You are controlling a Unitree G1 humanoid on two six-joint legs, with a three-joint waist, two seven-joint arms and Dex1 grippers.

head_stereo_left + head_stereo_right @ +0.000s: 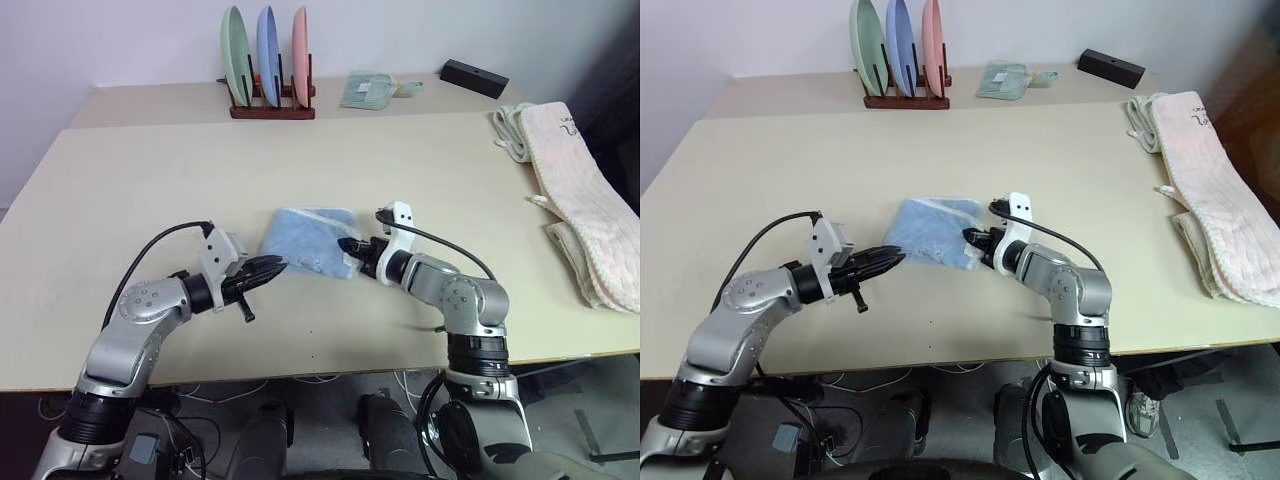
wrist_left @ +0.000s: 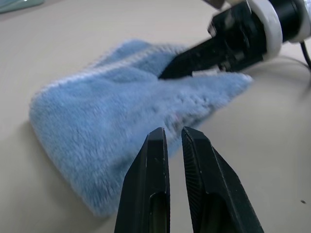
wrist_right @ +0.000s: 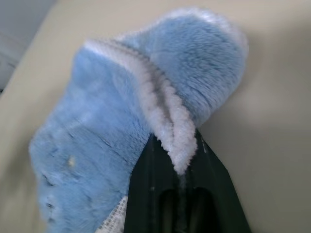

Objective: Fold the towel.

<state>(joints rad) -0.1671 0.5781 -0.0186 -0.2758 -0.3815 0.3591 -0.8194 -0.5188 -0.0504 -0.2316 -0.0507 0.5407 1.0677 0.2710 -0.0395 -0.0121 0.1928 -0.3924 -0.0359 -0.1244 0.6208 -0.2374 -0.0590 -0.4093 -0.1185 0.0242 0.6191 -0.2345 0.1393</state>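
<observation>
The towel (image 1: 305,238), light blue terry with whitish trim, lies folded into a small bundle in the middle of the table (image 1: 150,180). My right gripper (image 1: 345,243) reaches in from the towel's right side. In the right wrist view it (image 3: 177,160) is shut on the towel's (image 3: 121,111) trimmed edge, which bunches up between the fingers. My left gripper (image 1: 280,264) is shut with nothing in it, its tips just short of the towel's near left corner. In the left wrist view its fingers (image 2: 155,160) point at the towel (image 2: 112,121), with the right gripper (image 2: 165,74) on the far side.
A wooden rack (image 1: 270,105) holding three plates stands at the back. A small mint-green cloth (image 1: 368,90) and a black box (image 1: 473,78) lie behind to the right. A cream towel (image 1: 585,190) is draped along the table's right edge.
</observation>
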